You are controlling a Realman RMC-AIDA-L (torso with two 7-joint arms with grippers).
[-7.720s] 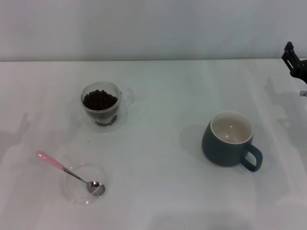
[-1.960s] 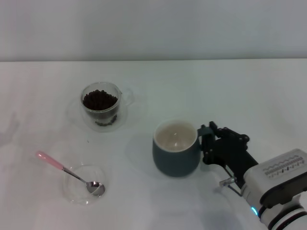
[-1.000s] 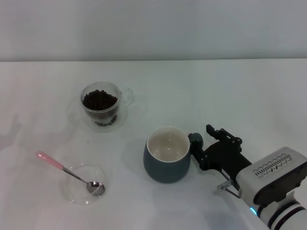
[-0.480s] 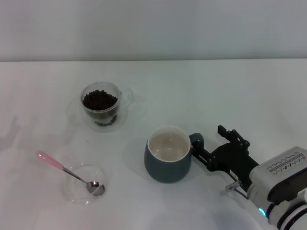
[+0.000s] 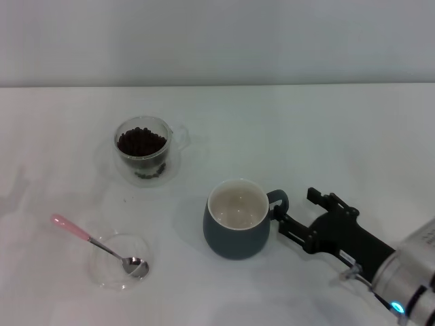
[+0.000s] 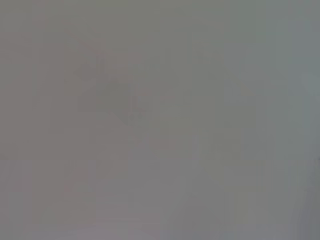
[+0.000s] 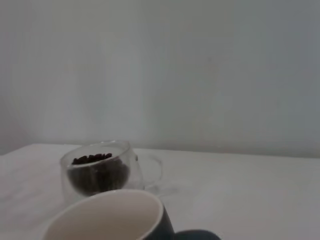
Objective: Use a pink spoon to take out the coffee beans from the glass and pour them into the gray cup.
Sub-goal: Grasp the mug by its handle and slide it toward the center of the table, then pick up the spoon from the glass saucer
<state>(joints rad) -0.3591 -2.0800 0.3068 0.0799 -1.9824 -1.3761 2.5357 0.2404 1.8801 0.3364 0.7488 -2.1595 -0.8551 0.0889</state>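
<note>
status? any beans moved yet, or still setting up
Still setup. Done: gray cup sits near the glass. In hand: right gripper is open beside the cup's handle, holding nothing. Left: the cup is empty, the beans are all in the glass, and the pink spoon lies untouched in its dish. Left arm is out of view.

Clear glass (image 5: pixel 143 151), seemingly glazed gray cup (image 5: pixel 234 234)
</note>
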